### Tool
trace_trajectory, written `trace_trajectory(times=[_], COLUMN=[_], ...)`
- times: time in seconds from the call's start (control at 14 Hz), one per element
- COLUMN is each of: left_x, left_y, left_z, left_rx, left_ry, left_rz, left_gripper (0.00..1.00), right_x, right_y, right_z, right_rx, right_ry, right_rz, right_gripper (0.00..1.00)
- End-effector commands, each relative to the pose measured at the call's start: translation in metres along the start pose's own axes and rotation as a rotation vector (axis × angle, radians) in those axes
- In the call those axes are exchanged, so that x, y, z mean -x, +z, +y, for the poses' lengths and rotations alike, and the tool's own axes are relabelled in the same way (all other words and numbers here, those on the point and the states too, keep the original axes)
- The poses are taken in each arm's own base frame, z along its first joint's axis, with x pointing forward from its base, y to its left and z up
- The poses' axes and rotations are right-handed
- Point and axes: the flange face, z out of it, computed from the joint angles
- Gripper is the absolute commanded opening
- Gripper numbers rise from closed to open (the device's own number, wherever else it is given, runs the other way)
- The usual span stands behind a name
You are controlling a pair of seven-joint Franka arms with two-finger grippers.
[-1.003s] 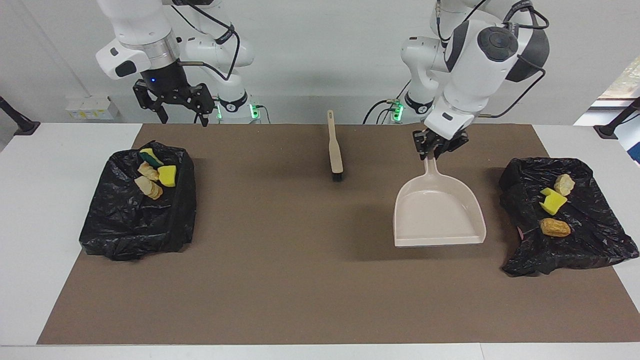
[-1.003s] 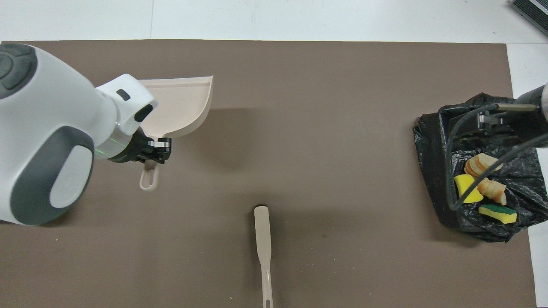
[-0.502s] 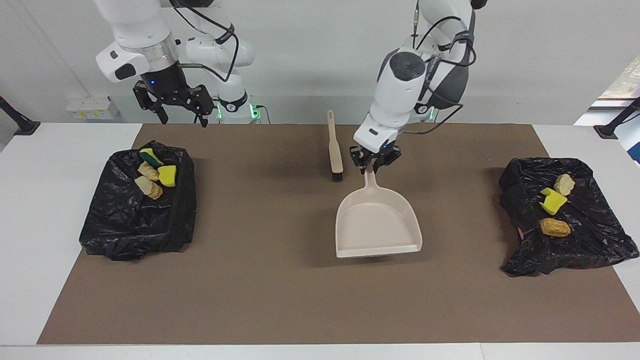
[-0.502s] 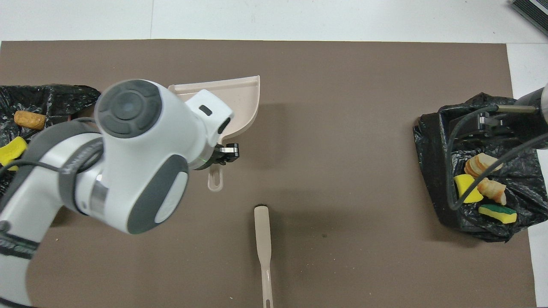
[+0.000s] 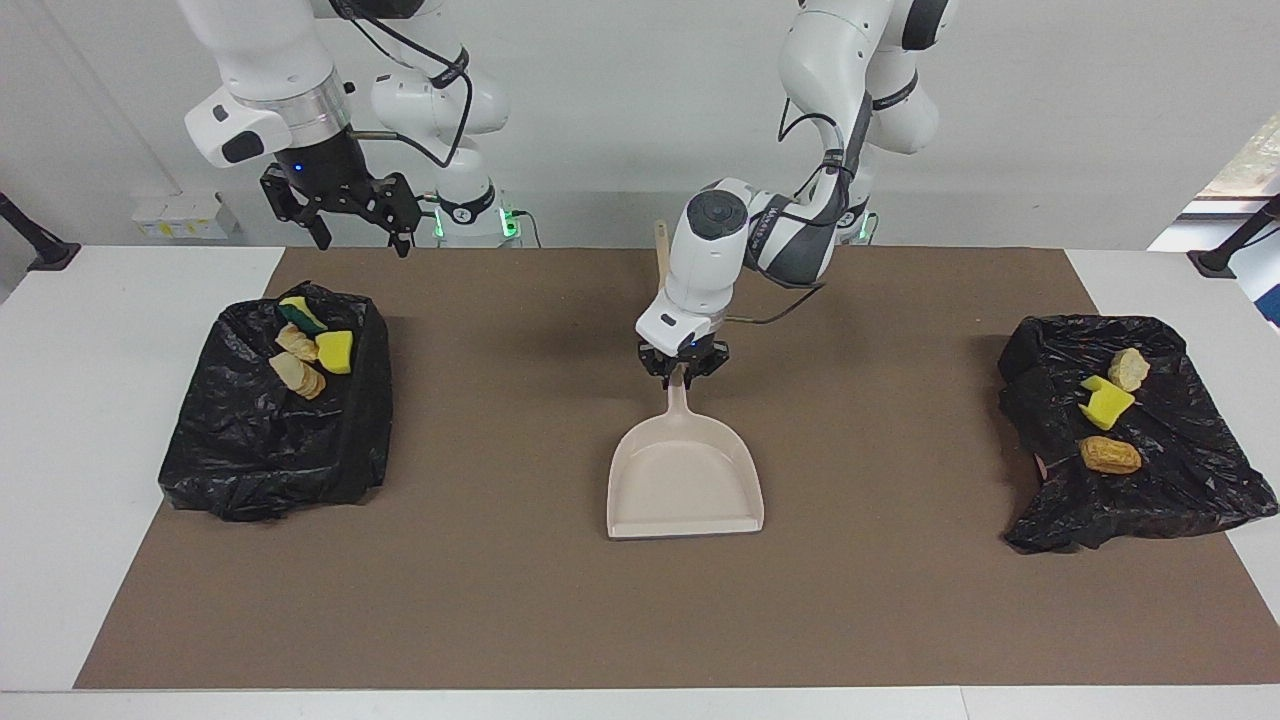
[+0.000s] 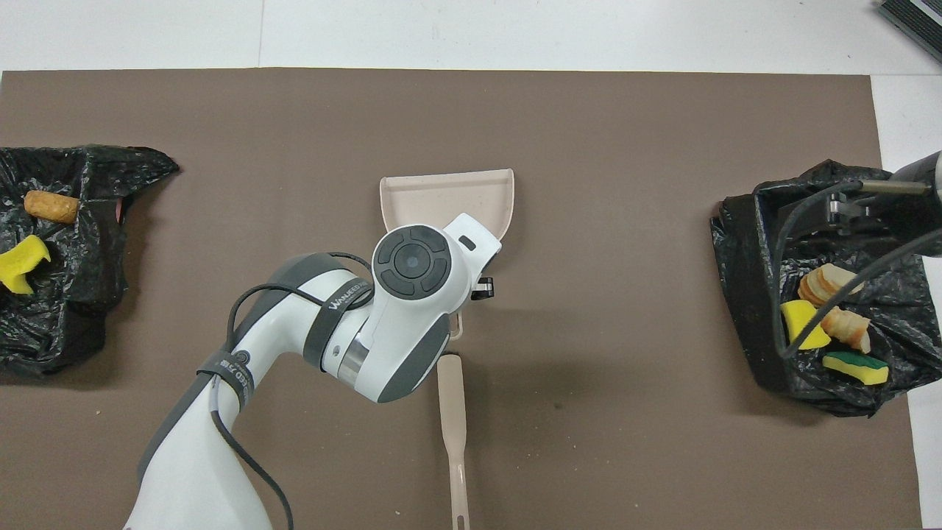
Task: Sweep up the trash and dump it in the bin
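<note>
My left gripper (image 5: 683,375) is shut on the handle of the beige dustpan (image 5: 685,480), over the middle of the mat. The pan (image 6: 446,197) is empty and sits low, its lip pointing away from the robots; whether it touches the mat I cannot tell. Several trash scraps (image 5: 310,345) lie in the black-lined bin (image 5: 250,450) at the right arm's end. Three more scraps (image 5: 1105,405) rest on a black bag (image 5: 1180,480) at the left arm's end. My right gripper (image 5: 363,240) hangs open and empty above the bin's robot-side edge.
The beige brush (image 6: 450,412) lies on the brown mat (image 6: 625,147), nearer to the robots than the dustpan, its head just beside the pan's handle. In the facing view my left arm hides most of it.
My left arm has carried the dustpan from beside the black bag at its own end to the middle of the mat and lowered it. The right arm has stayed in place.
</note>
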Motion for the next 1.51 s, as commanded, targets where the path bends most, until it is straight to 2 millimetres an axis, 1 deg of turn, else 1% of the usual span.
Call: trace_trajectory(times=[0.0,0.14,0.29,0.5,0.65,0.72,0.86,1.0,1.15,1.29,1.43], left_x=[0.005,0.002,-0.004,-0.026,-0.043,-0.053,-0.072,-0.080,-0.088,-0.095,-0.100], left_y=[-0.008,-0.019,-0.034,-0.057,-0.079,-0.092,-0.110,-0.133,-0.148,-0.164,-0.175], left_z=[-0.008,-0.014,-0.020,-0.047,-0.080,-0.101,-0.149,-0.191,-0.240,-0.278,-0.317], left_rx=[0.008,0.010,0.009,0.004,-0.005,-0.007,-0.010,-0.012,-0.020,-0.027,-0.030], left_ry=[-0.005,-0.016,-0.025,-0.066,-0.045,-0.042,-0.019,0.012,0.053,0.059,0.082], left_rz=[0.006,0.012,0.019,0.053,0.065,0.068,0.067,0.055,0.028,0.020,0.010], left_gripper=[1.00,1.00,1.00,1.00,1.00,1.00,1.00,1.00,1.00,1.00,1.00], right_x=[0.006,0.006,0.006,0.006,0.006,0.006,0.006,0.006,0.006,0.005,0.005], right_y=[0.000,0.000,0.000,0.000,0.000,0.000,0.000,0.000,0.000,0.000,0.000], right_z=[0.003,0.003,0.003,0.003,0.003,0.003,0.003,0.003,0.003,0.003,0.003], right_rx=[-0.017,-0.017,-0.017,-0.017,-0.017,-0.017,-0.015,-0.016,-0.017,-0.016,-0.016], right_ry=[0.004,0.004,0.004,0.003,0.003,0.003,0.003,0.004,0.004,0.004,0.004], right_rz=[0.006,0.006,0.006,0.006,0.006,0.006,0.007,0.008,0.008,0.007,0.008], right_gripper=[1.00,1.00,1.00,1.00,1.00,1.00,1.00,1.00,1.00,1.00,1.00])
